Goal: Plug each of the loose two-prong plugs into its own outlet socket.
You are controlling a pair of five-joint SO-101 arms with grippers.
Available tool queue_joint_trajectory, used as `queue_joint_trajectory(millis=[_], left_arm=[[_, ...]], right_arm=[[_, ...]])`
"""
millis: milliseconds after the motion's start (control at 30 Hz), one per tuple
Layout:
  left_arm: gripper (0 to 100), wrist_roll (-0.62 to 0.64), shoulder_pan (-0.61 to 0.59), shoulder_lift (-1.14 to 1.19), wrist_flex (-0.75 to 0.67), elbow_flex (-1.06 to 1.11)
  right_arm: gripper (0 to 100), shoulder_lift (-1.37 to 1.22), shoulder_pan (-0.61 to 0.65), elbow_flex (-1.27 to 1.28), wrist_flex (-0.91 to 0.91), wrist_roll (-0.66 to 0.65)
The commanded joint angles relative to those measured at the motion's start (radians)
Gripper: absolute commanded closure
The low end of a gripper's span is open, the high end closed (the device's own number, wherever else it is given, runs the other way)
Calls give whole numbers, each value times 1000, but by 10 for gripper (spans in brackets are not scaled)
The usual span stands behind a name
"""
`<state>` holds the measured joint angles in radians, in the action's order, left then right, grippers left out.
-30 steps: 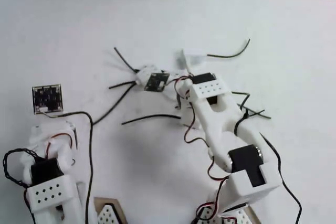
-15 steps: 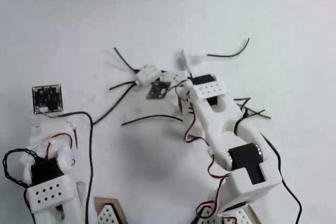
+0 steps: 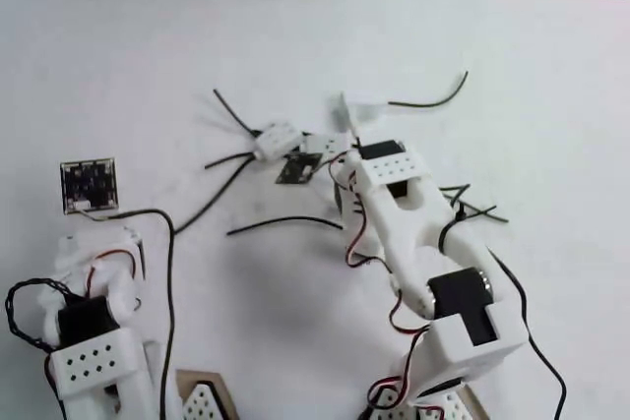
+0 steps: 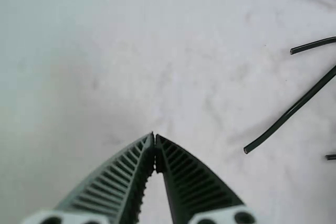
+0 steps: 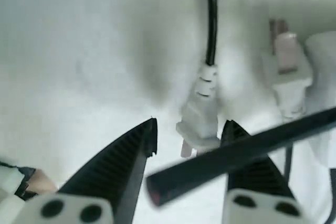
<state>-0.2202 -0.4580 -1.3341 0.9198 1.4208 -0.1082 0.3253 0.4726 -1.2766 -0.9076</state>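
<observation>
Right gripper (image 5: 191, 129) is wide open and straddles the plug (image 5: 202, 109), with one dark ribbed finger (image 5: 131, 156) on either side of its body; I cannot confirm contact. The plug's long axis runs away from the wrist: prongs point back toward it and the cord (image 5: 211, 19) leaves the far end. Body is white moulded plastic with a ribbed collar; the cord is black, round and smooth. A black wire (image 5: 247, 153) crosses beside the plug. A second plug (image 5: 289, 74) lies just beside it. Left gripper (image 4: 155, 145), closed on nothing, sits well apart from the plug; I judge the right arm nearer.
</observation>
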Motion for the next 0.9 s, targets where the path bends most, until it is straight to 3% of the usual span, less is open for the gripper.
queue_joint_trajectory(millis=[0,367,533,867], left_arm=[[976,-3,-5,-18,-21,-2],[976,-3,-8,-18,-21,-2],[976,-3,-8,-18,-21,-2],[976,-3,-8,-18,-21,-2]], right_arm=[[807,18,19,-8,42,95],[810,18,13,-5,39,124],[888,18,22,15,44,123],[940,18,25,9,44,123]])
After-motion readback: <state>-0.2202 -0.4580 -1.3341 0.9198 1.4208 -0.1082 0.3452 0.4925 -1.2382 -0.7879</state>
